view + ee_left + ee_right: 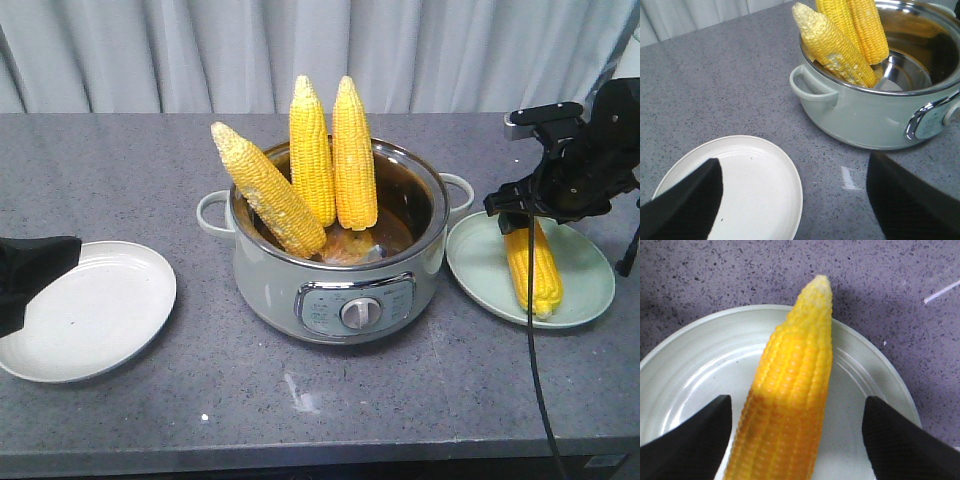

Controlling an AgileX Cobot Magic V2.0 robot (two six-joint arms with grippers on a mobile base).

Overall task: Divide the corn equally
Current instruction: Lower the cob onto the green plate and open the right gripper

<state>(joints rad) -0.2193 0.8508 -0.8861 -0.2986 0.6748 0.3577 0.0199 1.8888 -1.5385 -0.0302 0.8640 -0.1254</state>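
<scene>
Three corn cobs stand in the grey-green pot [340, 290]: one leaning left [270, 205] and two upright [312, 150] [354, 155]. A fourth corn cob [535, 270] lies on the pale green plate [585, 290] at the right. My right gripper [520, 212] hovers just over that cob. In the right wrist view this gripper [799, 400] is open, its fingers apart on either side of the cob [795, 365] without touching it. At the left, my left gripper [60, 260] hangs open over the white plate [100, 310], which holds nothing [760, 185].
A pale curtain hangs behind the grey speckled table [120, 160]. The pot has side handles [810, 90] and a front dial [360, 313]. A black cable [530, 380] drops from the right arm across the table's front edge. A white mark [300, 395] lies before the pot.
</scene>
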